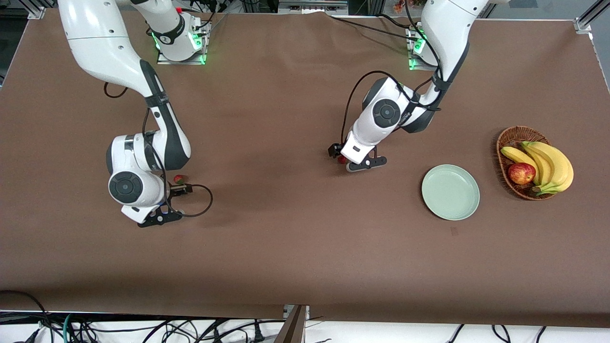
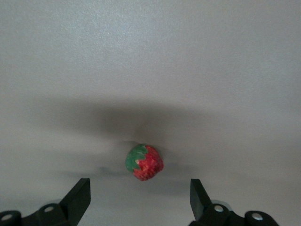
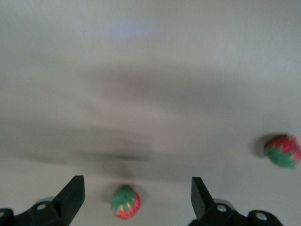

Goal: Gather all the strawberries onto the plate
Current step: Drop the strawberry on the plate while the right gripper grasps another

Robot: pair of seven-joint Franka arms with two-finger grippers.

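Note:
One strawberry lies on the brown table under my left gripper, which is open and hangs low over it, the berry just ahead of the fingertips. In the front view this berry peeks out beside the left gripper at mid-table. My right gripper is open low over a second strawberry, which lies between its fingers. A third strawberry lies beside it. In the front view only one berry shows by the right gripper. The mint-green plate is empty, toward the left arm's end.
A brown wicker basket with bananas and a red-yellow apple stands beside the plate, at the left arm's end of the table. A black cable loops from the right hand.

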